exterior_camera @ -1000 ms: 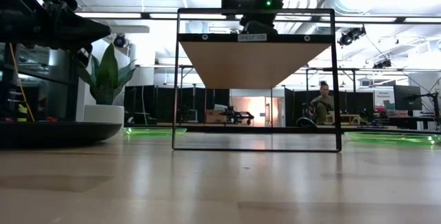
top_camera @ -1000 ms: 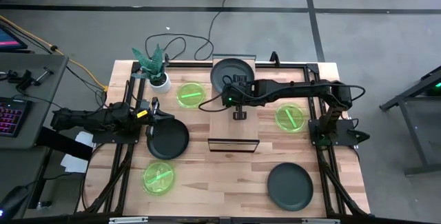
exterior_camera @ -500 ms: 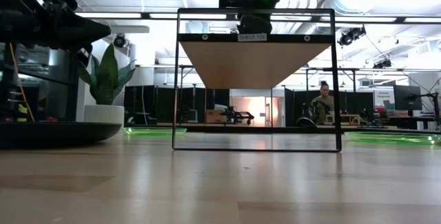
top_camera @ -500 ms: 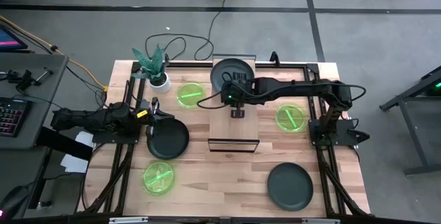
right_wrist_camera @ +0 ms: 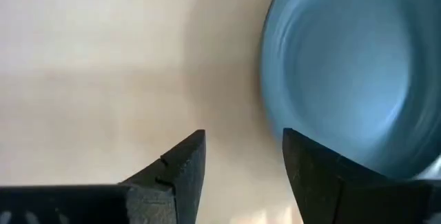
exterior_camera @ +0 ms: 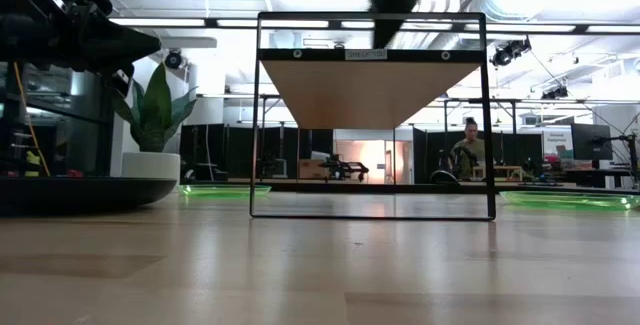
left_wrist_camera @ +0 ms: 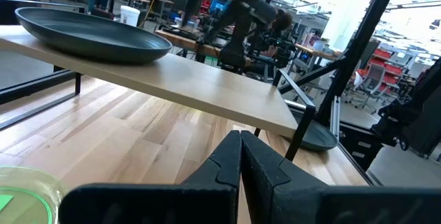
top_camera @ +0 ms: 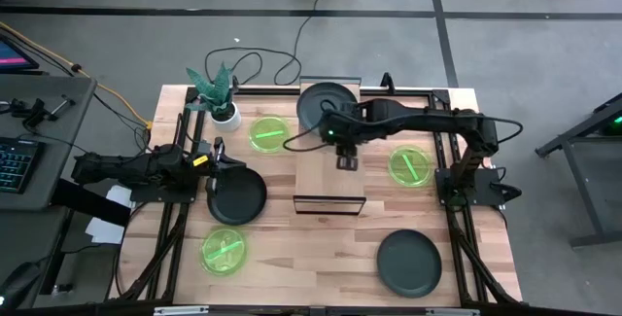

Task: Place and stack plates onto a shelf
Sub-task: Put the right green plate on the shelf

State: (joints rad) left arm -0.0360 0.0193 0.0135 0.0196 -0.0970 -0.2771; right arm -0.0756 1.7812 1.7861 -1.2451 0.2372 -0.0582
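One dark grey plate (top_camera: 324, 104) lies flat on the far end of the shelf (top_camera: 328, 175), whose long axis runs from near to far. Just beside the plate, the right gripper (top_camera: 346, 160) hovers over the board, fingers spread and empty. The left gripper (top_camera: 216, 148), pressed together, waits by another dark plate (top_camera: 236, 197) on the table
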